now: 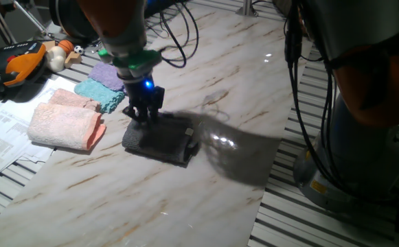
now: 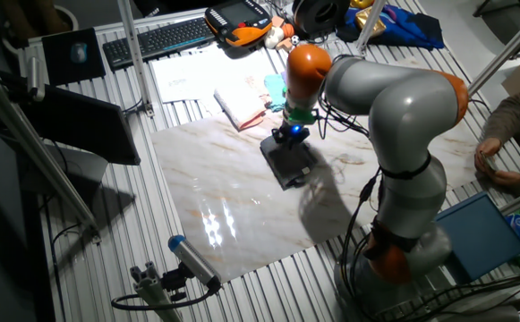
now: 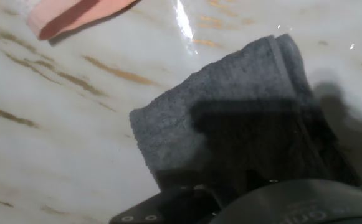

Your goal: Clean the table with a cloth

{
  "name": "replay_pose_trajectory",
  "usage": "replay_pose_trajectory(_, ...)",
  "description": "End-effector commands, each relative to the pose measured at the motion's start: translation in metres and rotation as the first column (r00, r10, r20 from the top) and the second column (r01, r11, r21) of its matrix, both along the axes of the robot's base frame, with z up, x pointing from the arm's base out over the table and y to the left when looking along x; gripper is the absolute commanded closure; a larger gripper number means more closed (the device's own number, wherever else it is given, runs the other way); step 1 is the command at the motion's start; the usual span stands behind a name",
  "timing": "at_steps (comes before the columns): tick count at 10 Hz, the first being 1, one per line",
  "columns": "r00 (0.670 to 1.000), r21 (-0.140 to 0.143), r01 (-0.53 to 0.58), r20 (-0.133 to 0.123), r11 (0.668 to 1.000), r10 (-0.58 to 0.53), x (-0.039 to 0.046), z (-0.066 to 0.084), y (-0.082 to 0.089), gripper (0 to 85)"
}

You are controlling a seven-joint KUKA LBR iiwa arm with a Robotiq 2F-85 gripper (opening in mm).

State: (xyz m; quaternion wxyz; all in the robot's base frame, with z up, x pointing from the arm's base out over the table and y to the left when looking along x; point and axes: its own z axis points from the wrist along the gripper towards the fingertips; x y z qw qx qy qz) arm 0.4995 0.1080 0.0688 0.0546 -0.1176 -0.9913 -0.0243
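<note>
The dark charcoal-grey cloth (image 1: 163, 139) lies folded flat near the middle of the white marble-look table (image 1: 206, 199). My gripper (image 1: 145, 115) is above the cloth's edge nearest the pink towel, with its fingers partly open and holding nothing. The other fixed view shows the cloth (image 2: 292, 165) under the gripper (image 2: 288, 140) on the table (image 2: 233, 210). In the hand view the cloth (image 3: 187, 124) fills the centre on the table (image 3: 50, 130). A dark blur over it hides the fingertips.
A pink folded towel (image 1: 67, 123) lies left of the cloth, with teal (image 1: 100, 92) and purple (image 1: 108, 73) cloths behind it. Papers (image 1: 3, 134) and an orange pendant (image 1: 22, 63) lie at the far left. The arm's base (image 1: 364, 103) and cables stand on the right. Ribbed metal slats (image 1: 336, 219) surround the table.
</note>
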Motion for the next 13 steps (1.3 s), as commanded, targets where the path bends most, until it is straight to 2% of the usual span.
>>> replay_pose_trajectory(1,1.000,-0.002,0.003,0.014,1.000,-0.003,-0.0011,-0.005,0.002,17.0)
replay_pose_trajectory(2,1.000,0.002,0.010,0.026,1.000,-0.010,-0.0020,-0.008,0.004,17.0)
replay_pose_trajectory(3,1.000,0.007,0.006,0.029,1.000,-0.006,-0.0015,-0.010,0.005,0.0)
replay_pose_trajectory(4,0.999,0.000,0.000,0.034,1.000,0.000,-0.0006,-0.012,0.005,0.0)
replay_pose_trajectory(6,0.998,-0.023,-0.007,0.064,1.000,0.009,0.0010,-0.021,0.006,0.0)
replay_pose_trajectory(7,0.997,-0.023,-0.008,0.076,1.000,0.010,0.0019,-0.025,0.005,0.0)
replay_pose_trajectory(8,0.997,-0.022,-0.016,0.081,1.000,0.017,0.0029,-0.028,0.005,17.0)
replay_pose_trajectory(9,0.995,-0.025,-0.024,0.092,0.999,0.026,0.0030,-0.031,0.005,17.0)
replay_pose_trajectory(10,0.994,-0.035,-0.039,0.106,0.999,0.042,0.0029,-0.035,0.006,34.0)
replay_pose_trajectory(11,0.991,-0.045,-0.061,0.115,0.997,0.066,0.0037,-0.039,0.007,34.0)
replay_pose_trajectory(12,0.989,-0.048,-0.079,0.118,0.996,0.084,0.0050,-0.041,0.006,51.0)
replay_pose_trajectory(13,0.987,-0.055,-0.100,0.120,0.993,0.106,0.0066,-0.043,0.004,51.0)
